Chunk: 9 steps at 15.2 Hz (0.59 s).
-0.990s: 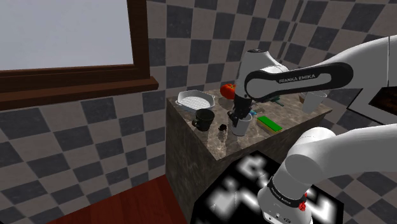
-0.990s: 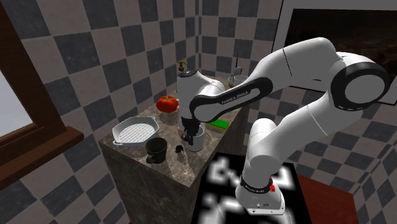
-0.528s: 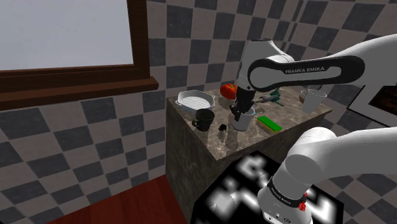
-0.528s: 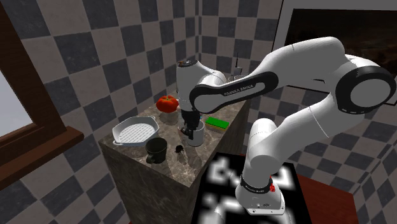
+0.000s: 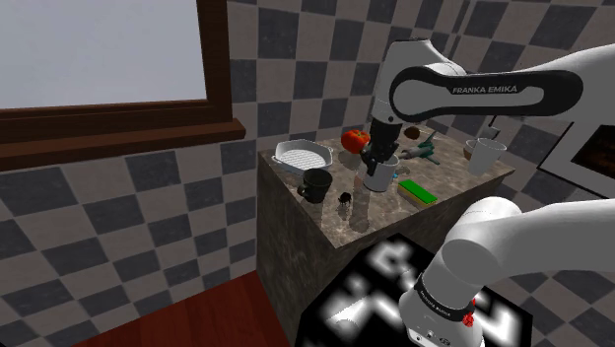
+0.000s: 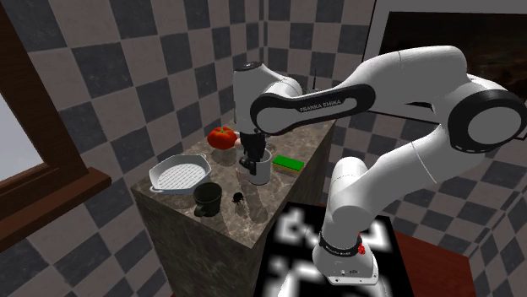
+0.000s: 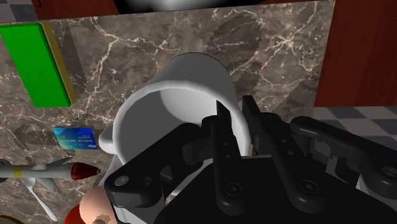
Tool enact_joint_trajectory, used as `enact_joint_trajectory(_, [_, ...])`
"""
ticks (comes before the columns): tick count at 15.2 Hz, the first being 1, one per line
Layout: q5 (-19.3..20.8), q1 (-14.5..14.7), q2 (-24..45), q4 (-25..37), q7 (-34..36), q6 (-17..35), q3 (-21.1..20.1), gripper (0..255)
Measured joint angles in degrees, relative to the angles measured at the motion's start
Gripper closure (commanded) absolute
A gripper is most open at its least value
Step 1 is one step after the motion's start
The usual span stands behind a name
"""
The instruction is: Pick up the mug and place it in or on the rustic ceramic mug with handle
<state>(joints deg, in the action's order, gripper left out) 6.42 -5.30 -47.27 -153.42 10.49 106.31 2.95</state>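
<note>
The pincer is clenched on the white mug. One finger sits inside the rim and the other bears on the outer wall, so the grip pinches the wall and leaves the cavity open. The arm holds the mug upright, rim up, which suits a vertical transfer. In the shoulder view the mug appears to hang clear of the worktop, though the gap beneath its base is hard to confirm from that angle. The dark mug, judged to be the receiving vessel, stands upright near the worktop's front edge, to the shoulder view's left of the held mug and apart from it. Its opening faces up, so lowering from above is the likely approach. The step in hand is judged to be the lift before the carry. A small dark object lies roughly between the two mugs and could be struck by a low carry. A white slotted dish, a red tomato and a green block share the surface. The worktop is brown veined marble, set against grey checker-tiled walls. A wood-framed window sits at the shoulder view's left, above a red-brown floor.
</note>
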Motion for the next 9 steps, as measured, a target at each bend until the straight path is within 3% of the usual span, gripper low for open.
enact_joint_trajectory(9, [-0.6, 0.3, 0.9, 6.8, -0.1, -5.8, -0.6, 255])
